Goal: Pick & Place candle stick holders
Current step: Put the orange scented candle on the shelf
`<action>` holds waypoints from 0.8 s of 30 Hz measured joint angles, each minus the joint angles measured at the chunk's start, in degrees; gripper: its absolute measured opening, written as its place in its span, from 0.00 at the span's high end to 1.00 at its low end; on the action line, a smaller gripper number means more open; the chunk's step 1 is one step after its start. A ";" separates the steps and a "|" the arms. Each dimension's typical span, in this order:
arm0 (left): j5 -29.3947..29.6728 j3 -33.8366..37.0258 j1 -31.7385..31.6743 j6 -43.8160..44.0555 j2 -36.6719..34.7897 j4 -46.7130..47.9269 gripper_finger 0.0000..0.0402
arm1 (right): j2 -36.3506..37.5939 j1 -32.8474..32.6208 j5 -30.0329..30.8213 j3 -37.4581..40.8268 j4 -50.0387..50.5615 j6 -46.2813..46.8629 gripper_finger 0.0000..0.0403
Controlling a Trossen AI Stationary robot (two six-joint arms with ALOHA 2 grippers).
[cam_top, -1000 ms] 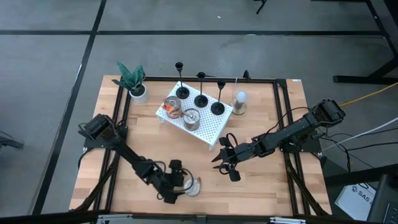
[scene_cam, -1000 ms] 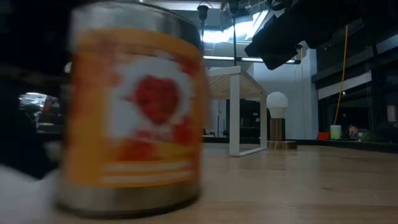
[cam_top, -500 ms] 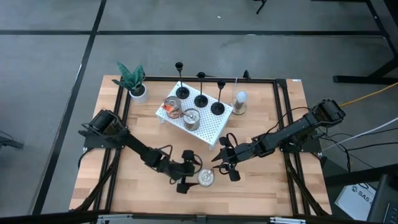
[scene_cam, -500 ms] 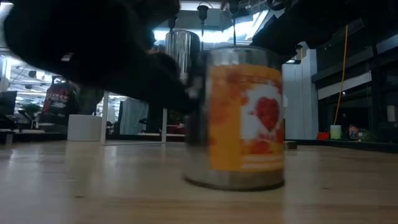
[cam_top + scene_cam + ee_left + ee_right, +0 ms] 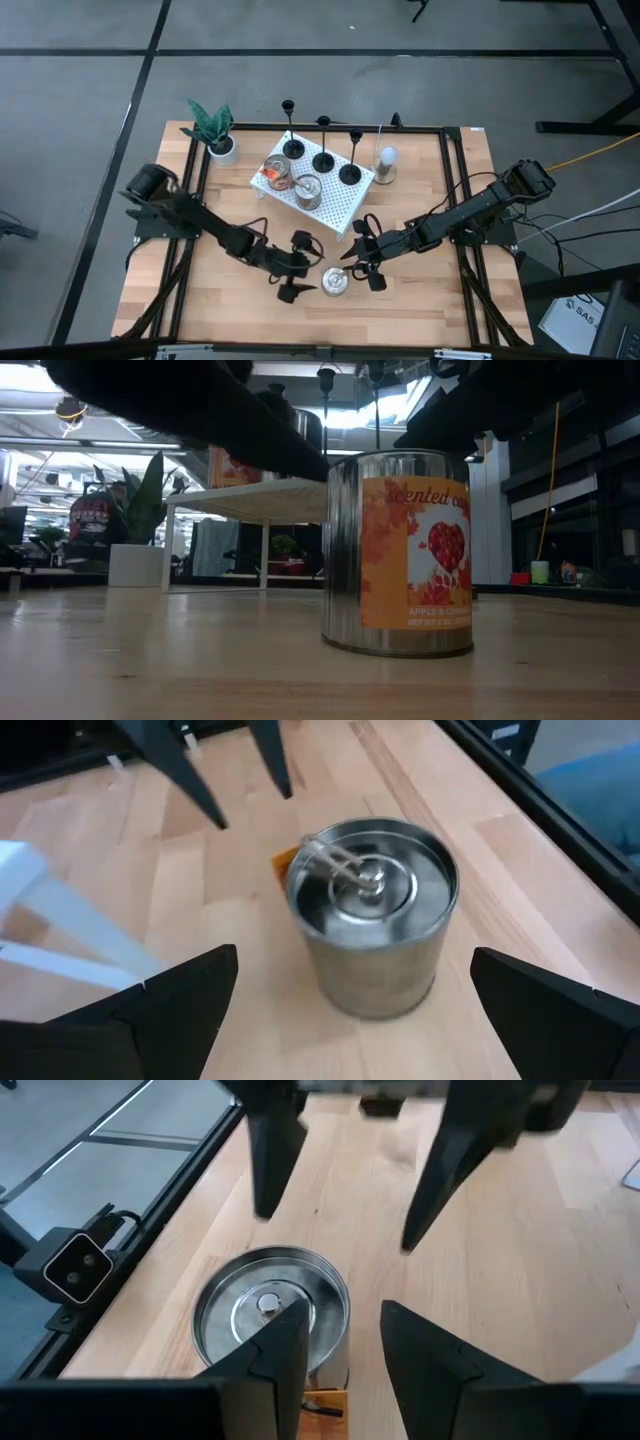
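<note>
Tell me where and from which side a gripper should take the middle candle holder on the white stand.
Probably the thin stem, just under the cup, coming down from above. The middle candle holder stands upright on the white stand between two other holders, so a sideways approach looks crowded. Its flat round base sits flush and offers little to pinch. The left gripper is open and the right gripper is mostly closed.

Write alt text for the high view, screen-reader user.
Overhead view of a wooden table: the open left gripper and mostly closed right gripper flank a lidded metal tin standing free near the front edge. Behind, a white perforated stand carries three black candle stick holders and two more tins, with a potted plant at its left.
</note>
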State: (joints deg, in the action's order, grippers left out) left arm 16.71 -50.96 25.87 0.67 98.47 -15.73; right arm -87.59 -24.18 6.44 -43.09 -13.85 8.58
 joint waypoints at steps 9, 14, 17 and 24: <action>-0.32 2.35 0.85 -0.82 -11.27 9.27 0.00 | 0.00 -0.02 -0.44 0.00 0.75 0.07 0.68; 0.09 12.31 0.81 2.55 -20.17 4.08 0.00 | 0.00 -0.04 -0.48 0.00 1.10 0.17 0.68; -0.14 19.48 0.81 4.01 -26.67 -0.18 0.00 | 0.00 -0.04 -0.48 0.00 1.12 0.17 0.68; -5.23 33.36 -0.15 5.89 -43.10 -3.95 0.00 | 0.00 -0.04 -0.46 0.00 1.10 0.17 0.68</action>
State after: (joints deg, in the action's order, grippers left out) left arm 11.48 -17.60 25.72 6.56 55.37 -19.68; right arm -87.59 -24.23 5.98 -43.09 -12.75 8.75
